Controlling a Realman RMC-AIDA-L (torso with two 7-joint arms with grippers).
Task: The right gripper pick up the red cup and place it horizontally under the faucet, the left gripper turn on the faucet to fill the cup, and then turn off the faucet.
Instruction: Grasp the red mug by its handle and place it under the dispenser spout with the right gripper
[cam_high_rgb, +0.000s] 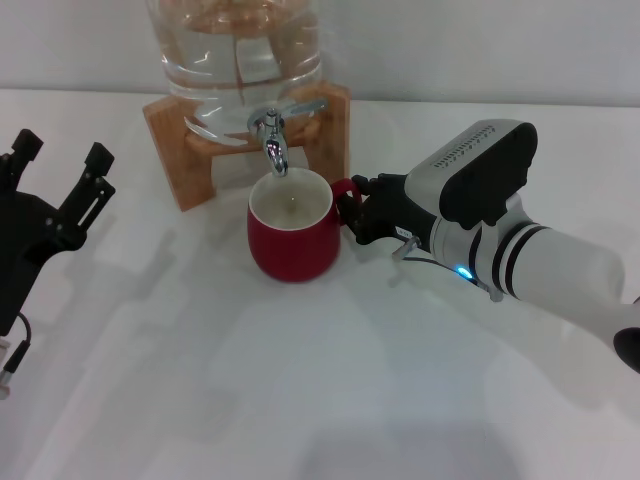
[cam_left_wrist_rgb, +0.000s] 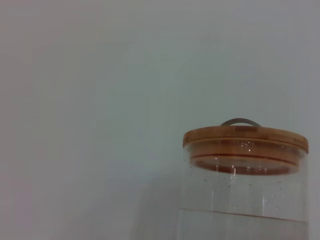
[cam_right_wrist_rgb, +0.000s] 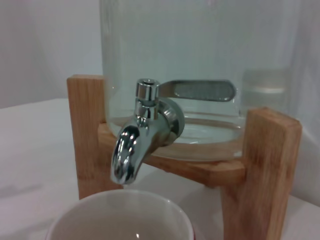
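From the head view, the red cup (cam_high_rgb: 293, 237) stands upright on the white table (cam_high_rgb: 300, 400), directly under the faucet (cam_high_rgb: 273, 135) of a glass water dispenser (cam_high_rgb: 235, 50) on a wooden stand (cam_high_rgb: 180, 150). The right end effector (cam_high_rgb: 358, 212) is clenched on the cup's handle. The left end effector (cam_high_rgb: 55, 175) hangs released, far left. The left wrist view shows the dispenser's wooden lid (cam_left_wrist_rgb: 245, 137). The right wrist view shows the faucet (cam_right_wrist_rgb: 145, 130) just above the cup's rim (cam_right_wrist_rgb: 120, 212).

I see a glass jar (cam_high_rgb: 235, 50) at the top centre of the head view, holding clear water and sitting on a wooden stand (cam_high_rgb: 170, 150). Both rest on a white table (cam_high_rgb: 300, 380). The left wrist view shows the jar's wooden lid (cam_left_wrist_rgb: 245, 137) at lower right, against a plain grey wall (cam_left_wrist_rgb: 100, 75).
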